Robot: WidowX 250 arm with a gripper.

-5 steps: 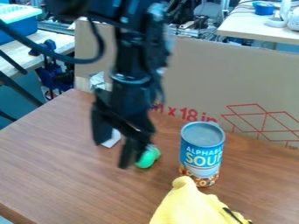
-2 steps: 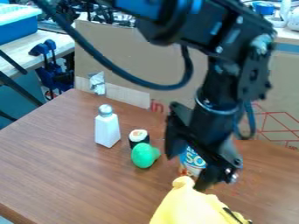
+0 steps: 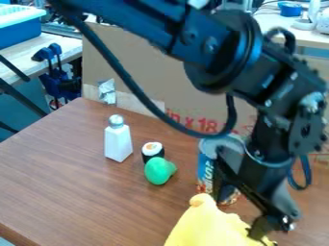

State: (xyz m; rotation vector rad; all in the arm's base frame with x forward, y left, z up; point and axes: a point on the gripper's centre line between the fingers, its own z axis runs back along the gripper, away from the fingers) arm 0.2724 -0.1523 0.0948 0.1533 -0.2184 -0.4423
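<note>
the yellow soft thing lies at the table's near edge, its matte folds rising to a rounded knob, with dark marks low on its right side. the black gripper stands wide, one finger in front of the soup can, the other over the yellow soft thing (whether they touch, i cannot tell). the can is upright just behind, blue-labelled with a grey top, partly hidden. the white shaker stands silver-capped farther left (its contents cannot be seen), near the sushi piece and green toy.
</note>
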